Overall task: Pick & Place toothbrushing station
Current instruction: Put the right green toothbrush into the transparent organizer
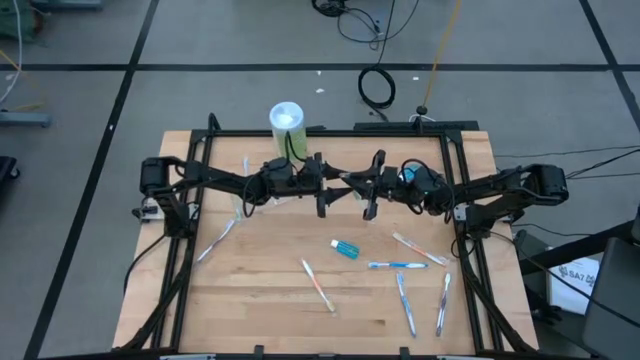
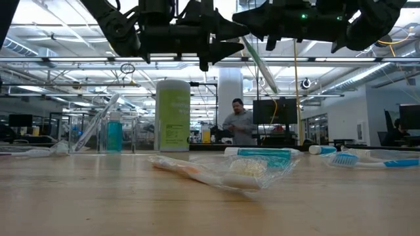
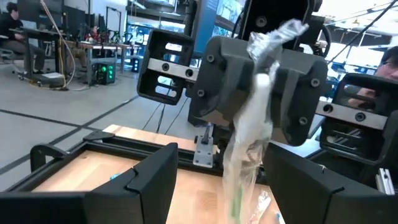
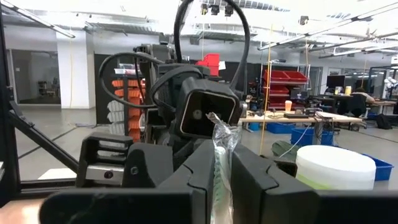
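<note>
Wooden tabletop takes up the lower middle of my overhead feed, boxed by a black frame, with the open workshop and a person at a desk showing beyond it in the low camera. I have both arms raised and meeting nose to nose above the back middle of the table. My right gripper is clamped shut on a wrapped toothbrush, which stands up between its fingers in crinkled clear film; the right wrist camera shows the wrapper end pinched between the pads. My left gripper faces it with fingers spread wide and nothing in them, the brush hanging in the gap ahead of it. I read this as the hand-over: the brush is lifted and presented, not yet taken. The clear cup, already holding a brush and a blue tube, sits at the back left beside the green container. Other brushes lie scattered near the front right of the table, one orange one toward the middle, and a small blue tube lies loose. Next I'd ease the left fingers around the brush below the right's grip, close squarely on the handle rather than loose film, and only then release the right.
</note>
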Available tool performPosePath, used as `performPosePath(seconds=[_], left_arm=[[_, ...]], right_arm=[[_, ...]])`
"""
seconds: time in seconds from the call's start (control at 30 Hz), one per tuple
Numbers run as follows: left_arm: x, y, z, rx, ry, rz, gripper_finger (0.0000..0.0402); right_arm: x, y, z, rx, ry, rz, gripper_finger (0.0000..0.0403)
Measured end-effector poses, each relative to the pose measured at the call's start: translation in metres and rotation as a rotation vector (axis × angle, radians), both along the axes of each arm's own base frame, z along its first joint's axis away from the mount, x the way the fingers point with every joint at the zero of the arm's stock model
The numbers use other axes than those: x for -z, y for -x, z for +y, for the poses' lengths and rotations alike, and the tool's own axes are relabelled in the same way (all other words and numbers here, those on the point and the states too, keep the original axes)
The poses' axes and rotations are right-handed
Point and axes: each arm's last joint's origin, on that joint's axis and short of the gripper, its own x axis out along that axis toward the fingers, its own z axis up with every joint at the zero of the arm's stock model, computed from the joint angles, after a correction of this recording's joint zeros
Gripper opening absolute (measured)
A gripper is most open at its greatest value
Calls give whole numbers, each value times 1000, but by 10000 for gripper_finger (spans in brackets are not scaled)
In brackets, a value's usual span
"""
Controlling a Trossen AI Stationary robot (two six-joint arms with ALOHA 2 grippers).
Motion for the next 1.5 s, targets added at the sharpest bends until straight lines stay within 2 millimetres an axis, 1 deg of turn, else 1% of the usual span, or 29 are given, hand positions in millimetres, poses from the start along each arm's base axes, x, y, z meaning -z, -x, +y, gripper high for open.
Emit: performPosePath(seconds=[0.1, 0.17, 0.27, 0.47, 0.6, 0.7, 0.8, 0.9, 0.97, 1.13, 1.23, 1.37, 1.5], left_arm=[[1, 0, 0, -1, -1, 5, 238], [0, 0, 0, 4, -8, 4, 225], [0, 0, 1, 23, -10, 5, 185], [0, 0, 2, 27, -11, 3, 90], [1, 0, 1, 28, -10, 7, 42], [2, 0, 1, 28, -9, 17, 16], [3, 0, 2, 22, -6, 26, 9], [4, 1, 3, 16, 0, 56, 23], [2, 4, 5, 9, 8, 92, 27], [-11, 17, 12, -25, 25, 176, 9], [-23, 29, 14, -66, 20, 221, 11], [-36, 49, 16, -184, -3, 330, 22], [-54, 72, 14, -277, -25, 381, 10]], right_arm=[[2, 0, 0, -1, -2, 17, 31], [2, 0, 0, -1, -2, 16, 31], [2, 0, 0, -1, -2, 17, 31], [2, 0, 0, 2, -3, 17, 31], [2, -1, 0, 5, 4, 25, 31], [3, -1, 0, 13, 18, 39, 31], [4, -1, 0, 18, 21, 49, 31], [5, -1, -1, 18, 23, 59, 36], [6, -1, 0, 17, 33, 64, 48], [6, -1, -1, 33, 72, 79, 107], [7, -1, -2, 73, 66, 84, 148], [7, -1, -3, 98, 60, 85, 193], [7, -1, -2, 97, 59, 92, 223]])
